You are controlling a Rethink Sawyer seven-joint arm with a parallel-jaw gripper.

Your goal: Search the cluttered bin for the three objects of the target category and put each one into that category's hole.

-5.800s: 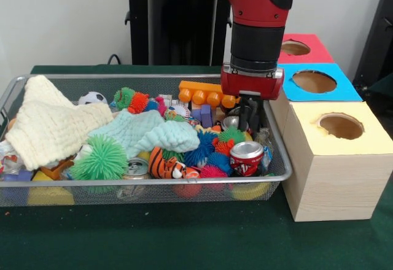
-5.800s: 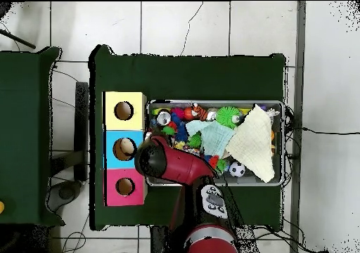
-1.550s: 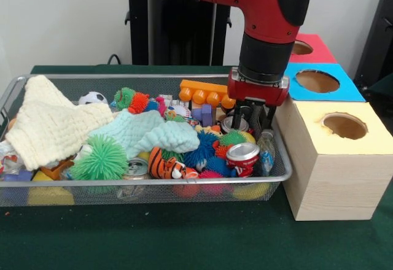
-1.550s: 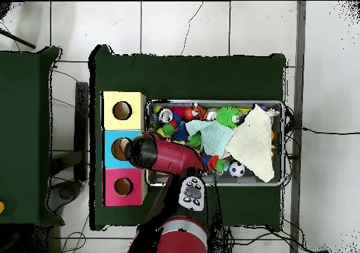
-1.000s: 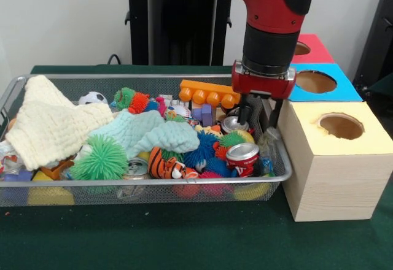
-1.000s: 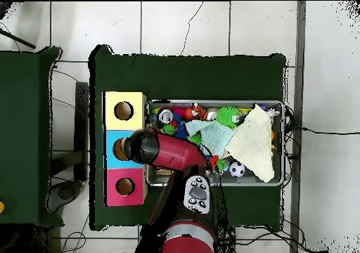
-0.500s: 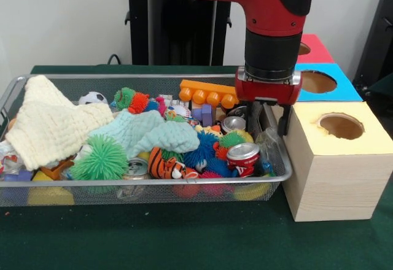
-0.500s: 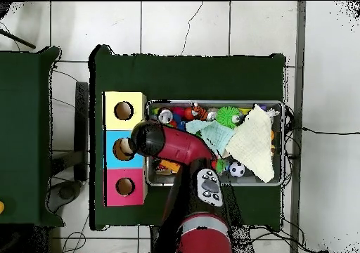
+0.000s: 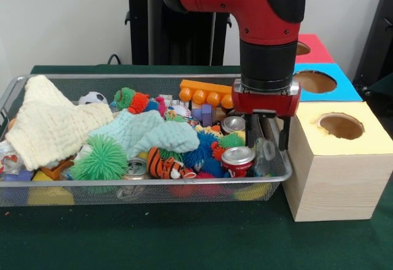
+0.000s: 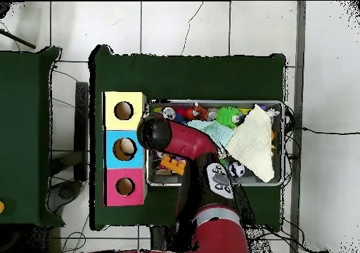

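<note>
The fingers (image 9: 284,132) are spread apart with nothing pinched between them. They hang straight down at the bin's (image 9: 92,193) end next to the boxes. As far as I can tell, one finger is just inside the mesh wall and the other is just outside it, in the gap between the bin and the yellow box (image 9: 334,165). So the gripper (image 9: 270,141) is basically straddling that wall.

Right below it, in the bin's corner, there's a clear plastic bottle (image 9: 265,151) leaning against the mesh. I can't tell if a finger is actually touching it. A red can (image 9: 238,158) sits just beside the bottle along the bin's front edge, and a silver can (image 9: 233,124) is a bit further back, partly behind the gripper's red housing.

Further into the bin are spiky rubber balls and an orange block toy (image 9: 206,93) near the back wall. There's also a striped tiger toy (image 9: 164,165) and another can (image 9: 136,169) at the front wall. Towards the bin's other end are a teal cloth (image 9: 147,132), a green spiky ball (image 9: 100,158), a little soccer ball (image 9: 92,97) and a big cream cloth (image 9: 49,126).

Beside the bin on the green bench (image 9: 184,239), the yellow box is followed by a blue box (image 9: 341,89) and a red box (image 9: 316,52), each with a round hole on top. From overhead, something tan shows inside the blue box's hole (image 10: 124,148).
</note>
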